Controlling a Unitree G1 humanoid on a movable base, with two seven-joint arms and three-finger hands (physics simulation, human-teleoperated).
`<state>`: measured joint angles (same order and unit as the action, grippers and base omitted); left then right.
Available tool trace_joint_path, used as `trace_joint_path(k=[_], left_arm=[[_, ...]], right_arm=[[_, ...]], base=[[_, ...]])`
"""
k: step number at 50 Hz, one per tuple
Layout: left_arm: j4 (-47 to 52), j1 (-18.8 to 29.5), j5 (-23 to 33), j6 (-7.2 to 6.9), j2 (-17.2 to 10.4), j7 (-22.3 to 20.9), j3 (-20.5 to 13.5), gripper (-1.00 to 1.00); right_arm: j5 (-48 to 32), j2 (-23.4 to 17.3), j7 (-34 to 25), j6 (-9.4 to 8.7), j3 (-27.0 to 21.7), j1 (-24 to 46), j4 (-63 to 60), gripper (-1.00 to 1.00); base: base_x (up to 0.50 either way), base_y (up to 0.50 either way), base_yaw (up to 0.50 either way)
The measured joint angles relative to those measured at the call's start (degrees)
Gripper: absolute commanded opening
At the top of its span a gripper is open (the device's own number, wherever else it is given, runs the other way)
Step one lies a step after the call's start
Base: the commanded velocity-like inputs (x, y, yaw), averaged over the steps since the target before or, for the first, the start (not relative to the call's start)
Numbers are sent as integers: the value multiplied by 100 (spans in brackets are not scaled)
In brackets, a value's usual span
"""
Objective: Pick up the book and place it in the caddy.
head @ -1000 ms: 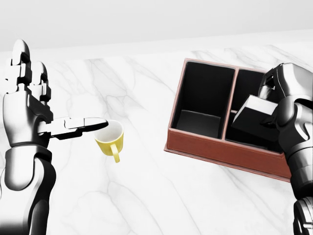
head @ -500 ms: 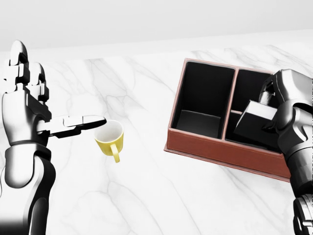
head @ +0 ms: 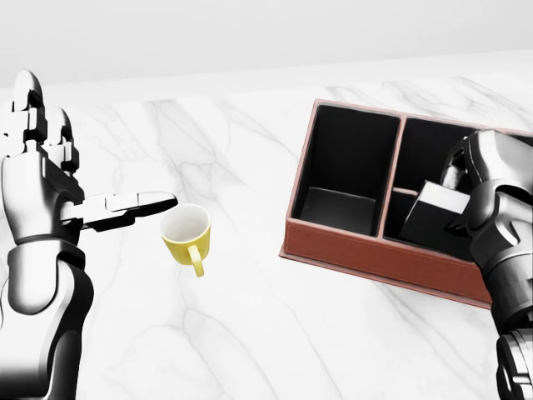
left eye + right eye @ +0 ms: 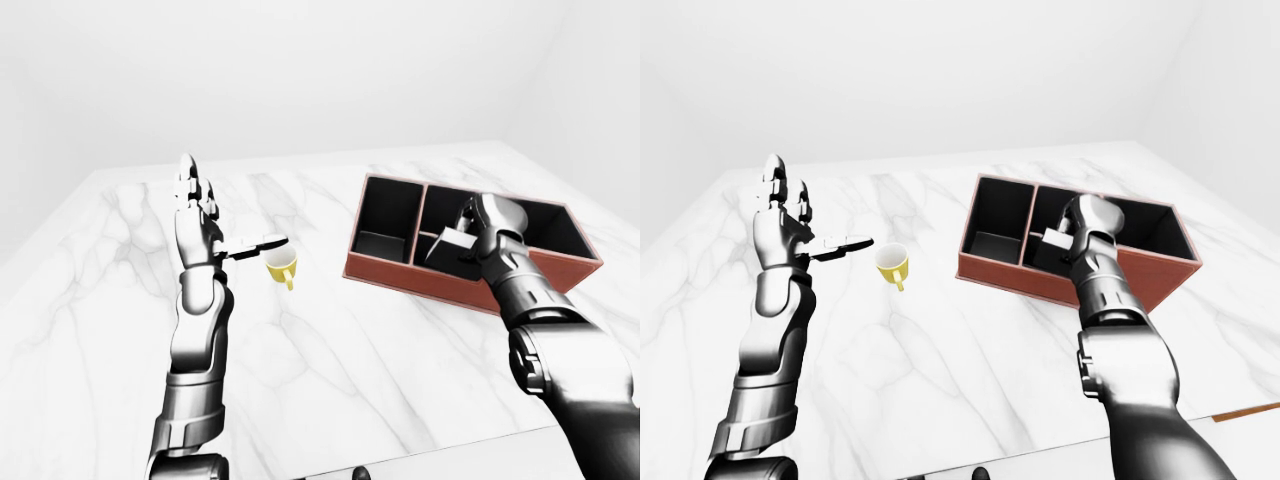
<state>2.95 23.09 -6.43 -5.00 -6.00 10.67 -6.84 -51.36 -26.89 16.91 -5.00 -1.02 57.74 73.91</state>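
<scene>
Now, through the left-eye view, I see my right hand [image 4: 487,222] closed on the dark rectangular book [image 4: 449,245], which sits tilted and low inside the middle section of the reddish-brown caddy [image 4: 400,277], close to the divider. My left hand [image 4: 200,218] is raised well to the left of the caddy, fingers pointing up and the thumb stretched out sideways, holding nothing. Just beside that thumb tip stands a small yellow mug with a white inside [image 4: 282,267] on the white marble tabletop [image 4: 340,360].

Looking at the head view, the caddy [image 3: 366,248] lies at the right with its left compartment showing only its black floor. The book [image 3: 433,215] leans in the middle section with its pale edge uppermost, and my right hand [image 3: 491,200] wraps it from the right side. On the left, my left hand [image 3: 46,187] is spread open, its thumb reaching toward the mug [image 3: 187,235] without touching it; the mug handle points toward the near edge.

From the right-eye view, the book [image 4: 1048,245] is mostly hidden behind my right hand [image 4: 1087,228], though its pale edge shows inside the caddy [image 4: 1000,275]. My left hand [image 4: 785,232] stands open, near the mug [image 4: 892,265].
</scene>
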Motion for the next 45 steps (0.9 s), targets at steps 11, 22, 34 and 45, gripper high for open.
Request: trace_joint_path(k=[11, 22, 34, 45], left_arm=[[-96, 34, 41, 0, -18, 35, -9, 100], [-168, 67, 57, 0, -31, 76, -19, 100], [-208, 92, 44, 0, -40, 118, -29, 100], [-250, 124, 24, 0, -55, 165, -44, 100]], right_arm=[[26, 35, 85, 0, -10, 16, 147, -100], [-26, 61, 114, 0, 12, 89, 216, -100], [-227, 112, 165, 0, 62, 200, 254, -100], [-427, 191, 415, 0, 60, 219, 352, -100]], base=[[0, 0, 0], [0, 0, 0], [0, 0, 0], [0, 0, 0]])
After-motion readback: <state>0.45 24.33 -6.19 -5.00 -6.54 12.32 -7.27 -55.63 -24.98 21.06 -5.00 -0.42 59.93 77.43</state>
